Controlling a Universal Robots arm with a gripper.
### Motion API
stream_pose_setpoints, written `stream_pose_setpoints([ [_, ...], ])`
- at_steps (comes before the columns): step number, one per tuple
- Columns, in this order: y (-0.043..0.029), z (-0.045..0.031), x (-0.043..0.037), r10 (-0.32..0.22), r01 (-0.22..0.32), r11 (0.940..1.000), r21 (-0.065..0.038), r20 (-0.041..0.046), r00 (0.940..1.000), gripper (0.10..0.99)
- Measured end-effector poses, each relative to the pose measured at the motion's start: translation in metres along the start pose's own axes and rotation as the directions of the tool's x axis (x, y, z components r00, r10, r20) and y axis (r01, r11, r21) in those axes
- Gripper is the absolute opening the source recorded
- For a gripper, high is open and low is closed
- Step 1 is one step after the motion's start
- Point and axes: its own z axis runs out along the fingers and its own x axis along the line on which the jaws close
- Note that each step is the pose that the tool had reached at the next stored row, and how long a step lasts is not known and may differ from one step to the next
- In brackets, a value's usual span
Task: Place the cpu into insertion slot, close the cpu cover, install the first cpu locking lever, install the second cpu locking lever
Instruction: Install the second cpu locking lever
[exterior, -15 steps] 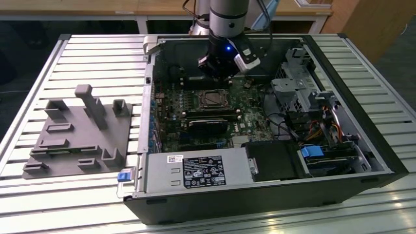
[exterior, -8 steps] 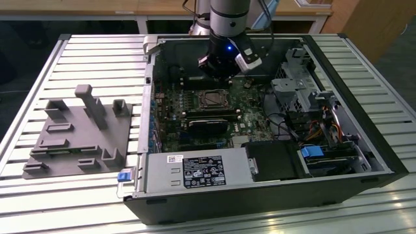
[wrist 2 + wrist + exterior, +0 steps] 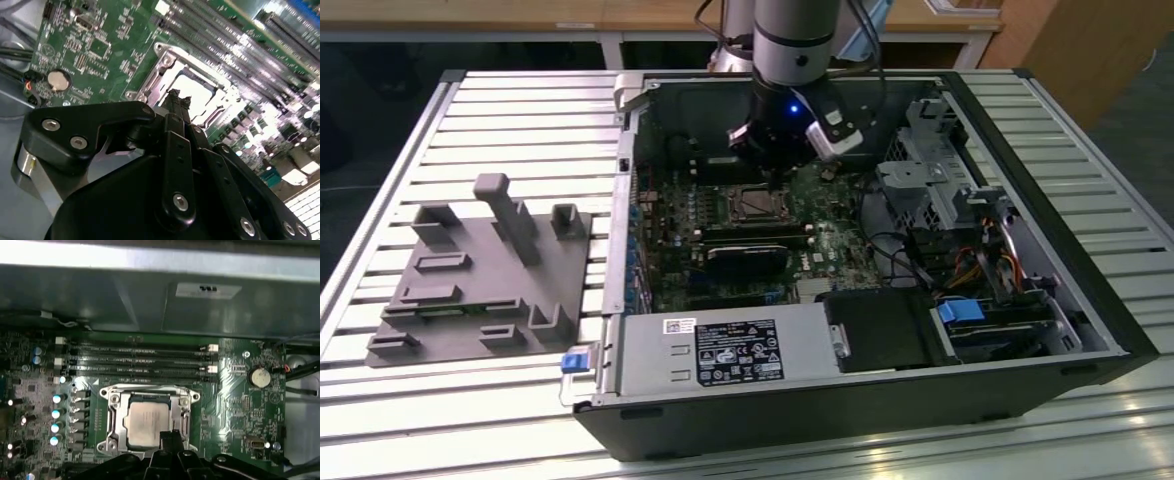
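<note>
Black and jointed, the tool (image 3: 170, 439) hung inside the open computer case (image 3: 1067, 300), its fingers drawn together to a narrow tip with nothing between them. In both wrist views that tip (image 3: 176, 102) sat just at the edge of the thin square metal cpu cover (image 3: 112, 412), on the side facing away from the long dark memory slots (image 3: 140, 360). The small flat cpu with its silvery-grey face (image 3: 145, 422) lay flat and face up in the square dark-rimmed insertion slot (image 3: 753, 205) on the green circuit board (image 3: 240, 405), directly under and just ahead of the tip. The cover frame lay down flat around the chip, its cut-out showing the metal face. Being square, chip and frame had no long axis; their edges ran parallel to the memory slots. Whether either locking lever was latched I could not tell. The case stood on the slatted metal tabletop (image 3: 400, 150).
</note>
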Motion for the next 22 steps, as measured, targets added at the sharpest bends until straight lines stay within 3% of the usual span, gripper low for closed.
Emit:
stream_pose_setpoints([
  [5, -0.0083, -0.0005, 0.0002, 0.000, 0.000, 1.0000, 0.000, -0.0010, 1.0000, 0.106],
  [14, -0.0118, -0.0049, 0.0002, 0.000, 0.000, 1.0000, -0.001, -0.0012, 1.0000, 0.106],
  [22, -0.0256, -0.0058, 0.0006, 0.000, 0.000, 1.0000, -0.001, -0.0027, 1.0000, 0.106],
])
